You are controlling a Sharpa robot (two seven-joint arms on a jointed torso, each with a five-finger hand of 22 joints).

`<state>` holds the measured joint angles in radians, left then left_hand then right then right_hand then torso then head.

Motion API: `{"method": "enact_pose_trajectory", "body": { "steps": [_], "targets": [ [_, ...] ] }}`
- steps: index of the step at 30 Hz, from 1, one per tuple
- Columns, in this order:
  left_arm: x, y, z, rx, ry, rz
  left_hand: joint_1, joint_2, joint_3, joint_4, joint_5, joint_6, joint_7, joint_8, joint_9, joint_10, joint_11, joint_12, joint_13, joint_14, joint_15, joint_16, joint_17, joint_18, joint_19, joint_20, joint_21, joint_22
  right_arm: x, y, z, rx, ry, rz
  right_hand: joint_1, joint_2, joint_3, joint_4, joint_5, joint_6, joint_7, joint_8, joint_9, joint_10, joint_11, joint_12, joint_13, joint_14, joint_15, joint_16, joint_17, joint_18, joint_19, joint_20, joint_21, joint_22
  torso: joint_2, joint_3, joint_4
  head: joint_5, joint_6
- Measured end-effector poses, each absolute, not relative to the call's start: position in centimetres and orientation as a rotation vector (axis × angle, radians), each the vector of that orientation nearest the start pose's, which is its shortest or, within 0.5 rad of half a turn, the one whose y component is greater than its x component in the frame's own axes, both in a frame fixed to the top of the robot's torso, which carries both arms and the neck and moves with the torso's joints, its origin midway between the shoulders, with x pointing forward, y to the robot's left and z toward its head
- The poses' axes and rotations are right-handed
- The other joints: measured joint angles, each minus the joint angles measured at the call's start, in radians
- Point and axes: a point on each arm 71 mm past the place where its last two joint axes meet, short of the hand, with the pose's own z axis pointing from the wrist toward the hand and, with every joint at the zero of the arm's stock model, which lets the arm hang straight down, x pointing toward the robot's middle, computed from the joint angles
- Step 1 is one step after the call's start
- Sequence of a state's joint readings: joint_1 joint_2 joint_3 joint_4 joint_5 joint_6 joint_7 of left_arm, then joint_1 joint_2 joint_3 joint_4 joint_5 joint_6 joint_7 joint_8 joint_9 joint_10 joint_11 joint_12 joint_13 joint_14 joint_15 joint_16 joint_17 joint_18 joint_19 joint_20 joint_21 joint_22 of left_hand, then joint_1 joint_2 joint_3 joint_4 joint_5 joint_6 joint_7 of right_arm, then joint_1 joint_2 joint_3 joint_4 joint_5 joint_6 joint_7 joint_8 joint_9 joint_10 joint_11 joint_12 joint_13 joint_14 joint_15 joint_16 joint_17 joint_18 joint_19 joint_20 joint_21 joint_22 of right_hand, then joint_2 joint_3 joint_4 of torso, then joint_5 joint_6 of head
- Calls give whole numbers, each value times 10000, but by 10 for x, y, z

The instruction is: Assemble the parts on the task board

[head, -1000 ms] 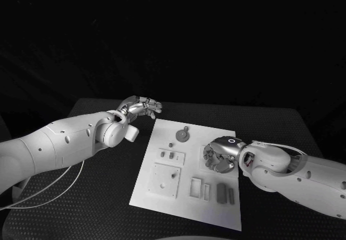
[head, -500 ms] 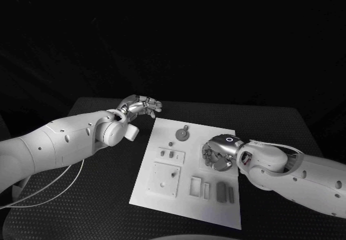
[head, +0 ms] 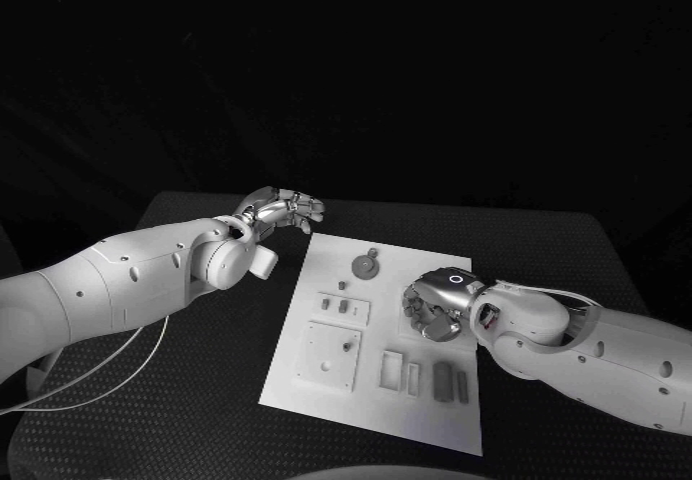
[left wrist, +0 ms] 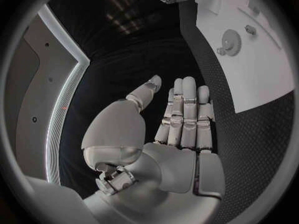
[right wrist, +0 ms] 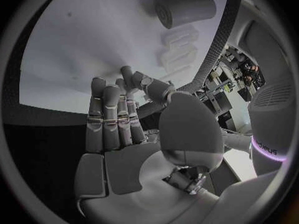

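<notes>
The white task board (head: 335, 395) is lying mid-table with small grey parts (head: 366, 266) on it, while the right hand (head: 433, 308) is hovering, a small grey peg between thumb and index finger, over its right side and the left hand (head: 280, 211) is waiting, fingers straight and empty, off its far-left corner.

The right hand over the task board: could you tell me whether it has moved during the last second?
Yes, slightly. The right hand has crept to the left over the task board, a small grey peg held.
</notes>
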<state>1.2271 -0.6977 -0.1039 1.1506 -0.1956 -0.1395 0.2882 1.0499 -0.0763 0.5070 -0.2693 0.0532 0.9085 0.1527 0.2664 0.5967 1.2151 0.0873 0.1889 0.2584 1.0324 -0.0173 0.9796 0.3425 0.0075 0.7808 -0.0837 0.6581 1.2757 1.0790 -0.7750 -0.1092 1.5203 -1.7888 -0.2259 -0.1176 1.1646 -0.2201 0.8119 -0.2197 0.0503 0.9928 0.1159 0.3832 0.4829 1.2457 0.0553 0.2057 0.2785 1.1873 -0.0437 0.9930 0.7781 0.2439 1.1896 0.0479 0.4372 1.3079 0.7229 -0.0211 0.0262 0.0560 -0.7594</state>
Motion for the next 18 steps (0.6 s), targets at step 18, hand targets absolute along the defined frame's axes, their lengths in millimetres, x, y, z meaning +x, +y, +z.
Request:
{"method": "enact_pose_trajectory", "body": {
  "steps": [18],
  "targets": [
    [546, 240, -212, -9495, 16096, -13328, 0, 0, 0, 0, 0, 0, -1, 0, 8, 0, 0, 0, 0, 0, 0, -39, 7, 1, 0, 0, 0, 8, 435, -163, -264, -5326, 17483, 5612, -90, 130, 505, -153, -77, 459, -206, 136, 58, 416, -199, 226, 136, 141, -220, 587, 167, 11, 182, -179, 655, -2, -1, 1, -10, 32, -28]
  ]
}}
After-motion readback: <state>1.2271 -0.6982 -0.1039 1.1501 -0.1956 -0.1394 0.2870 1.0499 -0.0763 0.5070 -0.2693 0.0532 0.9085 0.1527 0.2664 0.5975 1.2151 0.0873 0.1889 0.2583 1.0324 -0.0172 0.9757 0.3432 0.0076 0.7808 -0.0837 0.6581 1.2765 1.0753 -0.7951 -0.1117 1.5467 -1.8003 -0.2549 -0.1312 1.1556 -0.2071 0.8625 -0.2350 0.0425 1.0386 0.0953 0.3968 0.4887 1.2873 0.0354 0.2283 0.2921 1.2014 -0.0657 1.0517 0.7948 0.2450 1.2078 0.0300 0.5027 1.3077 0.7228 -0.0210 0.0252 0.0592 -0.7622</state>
